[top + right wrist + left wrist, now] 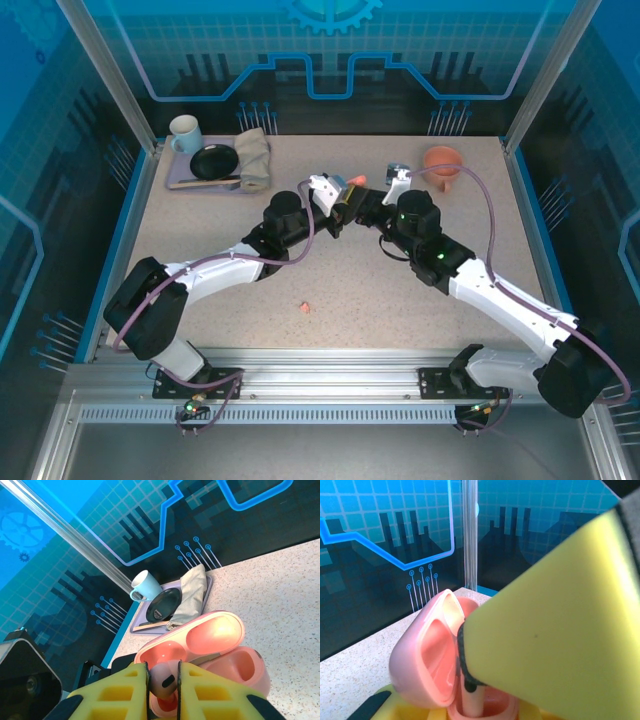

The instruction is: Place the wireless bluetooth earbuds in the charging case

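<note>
The salmon-pink charging case (235,667) is open, its lid (200,635) tipped back. My left gripper (343,196) is shut on the case's base and holds it above the middle of the table. In the left wrist view the lid (422,655) stands at the left. My right gripper (164,674) is shut on a pale pink earbud (163,681), right over the case's near socket. From the left wrist, that earbud's stem (470,700) reaches down into the case, below a yellow finger (555,615) of the right gripper. Another salmon-pink earbud (304,307) lies loose on the table in front of the arms.
At the back left a lilac tray (185,183) carries a pale blue mug (185,133), a black plate (214,161) and a folded cloth (254,157). An orange cup (443,160) stands at the back right. Glass walls enclose the table.
</note>
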Robot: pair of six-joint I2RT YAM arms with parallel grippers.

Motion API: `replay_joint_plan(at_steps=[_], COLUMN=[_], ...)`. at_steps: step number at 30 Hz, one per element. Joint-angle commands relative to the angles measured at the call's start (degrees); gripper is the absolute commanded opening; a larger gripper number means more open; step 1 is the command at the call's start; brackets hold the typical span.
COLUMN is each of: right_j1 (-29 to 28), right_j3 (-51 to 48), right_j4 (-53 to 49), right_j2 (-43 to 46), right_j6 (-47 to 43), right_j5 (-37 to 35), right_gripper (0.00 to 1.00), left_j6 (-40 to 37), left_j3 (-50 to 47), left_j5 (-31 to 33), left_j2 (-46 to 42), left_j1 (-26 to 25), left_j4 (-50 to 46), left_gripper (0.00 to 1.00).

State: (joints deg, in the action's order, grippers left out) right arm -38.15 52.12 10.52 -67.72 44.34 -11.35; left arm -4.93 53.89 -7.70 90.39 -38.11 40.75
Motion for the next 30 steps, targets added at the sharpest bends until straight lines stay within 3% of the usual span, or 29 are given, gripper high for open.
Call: replay_joint_plan(at_steps=[1,8,22,30], right_j1=[-3.09,-5.55,-3.91,-0.72], right_j3=[-0.26,-0.35,4.87,6.73], right_j4=[-3.18,-4.09,-8.93,-8.97], right_j2=[-0.39,-0.26,-0.2,-0.7], right_j6=[-0.54,-1.44,-0.42,3.7], right_j5=[-0.29,-3.27,-4.93,-1.53], right_gripper=[0.18,0.19,0.43,0.66], left_j6=[-0.44,-0.88,0.25,0.54], left_j3=[3.15,3.45,1.78,0.52], left_j5=[2.82,3.36,2.98,2.56], left_j2=[-0.04,0.11,-0.04,-0.73], left_j1=[-0.39,-0.39,-0.36,-0.35], left_j4=[4.08,3.68,4.72,5.31], left_gripper=[0.0,0.0,0.0,0.0])
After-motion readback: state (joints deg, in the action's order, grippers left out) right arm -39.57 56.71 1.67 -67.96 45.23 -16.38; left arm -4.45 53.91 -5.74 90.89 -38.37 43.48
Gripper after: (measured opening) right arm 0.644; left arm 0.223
